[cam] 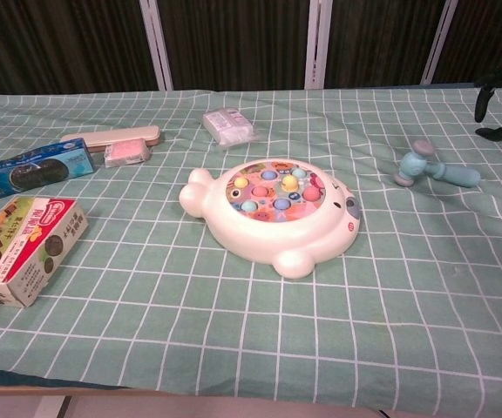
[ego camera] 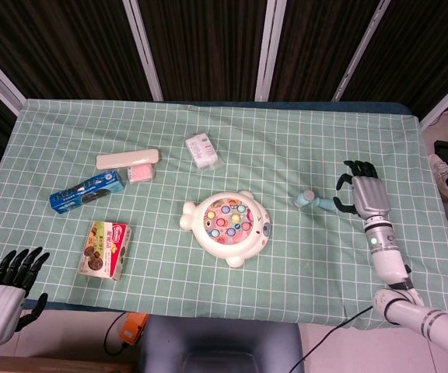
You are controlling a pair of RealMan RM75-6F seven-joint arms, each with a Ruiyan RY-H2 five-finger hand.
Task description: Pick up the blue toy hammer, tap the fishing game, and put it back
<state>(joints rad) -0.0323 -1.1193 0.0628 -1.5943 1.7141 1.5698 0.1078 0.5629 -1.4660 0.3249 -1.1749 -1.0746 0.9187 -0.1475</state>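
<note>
The blue toy hammer (ego camera: 316, 201) (cam: 434, 168) lies flat on the green checked cloth, right of the fishing game, its grey head toward the game. The white fish-shaped fishing game (ego camera: 229, 219) (cam: 274, 210) sits mid-table, its round board full of coloured knobs. My right hand (ego camera: 363, 192) is half open just right of the hammer's handle end, fingers partly curled, not touching it; the chest view shows only its dark fingertips (cam: 500, 94) at the right edge. My left hand (ego camera: 6, 289) stays open off the table's front left corner, holding nothing.
A cookie box (ego camera: 106, 249) lies front left. Behind it are a blue biscuit pack (ego camera: 87, 191), a beige case (ego camera: 127, 158) with a pink block (ego camera: 139, 172), and a clear packet (ego camera: 202, 150) further back. The table's right edge (ego camera: 439, 217) lies just beyond my right hand.
</note>
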